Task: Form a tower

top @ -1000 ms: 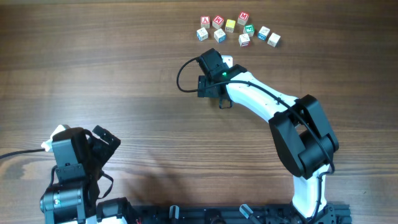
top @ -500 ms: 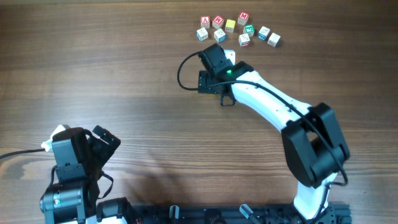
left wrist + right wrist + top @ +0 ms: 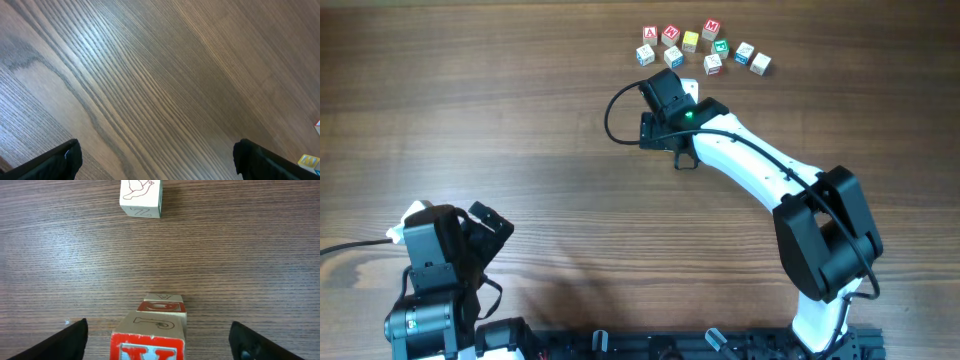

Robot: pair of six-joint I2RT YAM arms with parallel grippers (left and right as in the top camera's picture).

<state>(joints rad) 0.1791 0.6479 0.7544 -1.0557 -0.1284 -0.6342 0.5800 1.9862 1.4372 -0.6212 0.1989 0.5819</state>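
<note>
In the right wrist view the tower (image 3: 152, 330) stands between my fingers: a near cube with a red-bordered face and red letter, and a cube with a red face (image 3: 162, 306) just beyond it. My right gripper (image 3: 159, 332) is open, with a black finger on each side of the stack and wood showing in both gaps. In the overhead view the right gripper (image 3: 667, 95) covers the tower, just below the loose cubes. My left gripper (image 3: 157, 152) is open over bare wood, at the near left corner (image 3: 485, 225).
Several loose alphabet cubes (image 3: 705, 48) with red, green, yellow and blue faces lie in a cluster at the far edge. One whitish cube with a bird outline (image 3: 141, 197) sits ahead of the right gripper. A black cable loops left of the right wrist (image 3: 615, 120).
The right gripper moved a little toward the far cluster of cubes, then held still over the last half second. The left arm has not moved.
</note>
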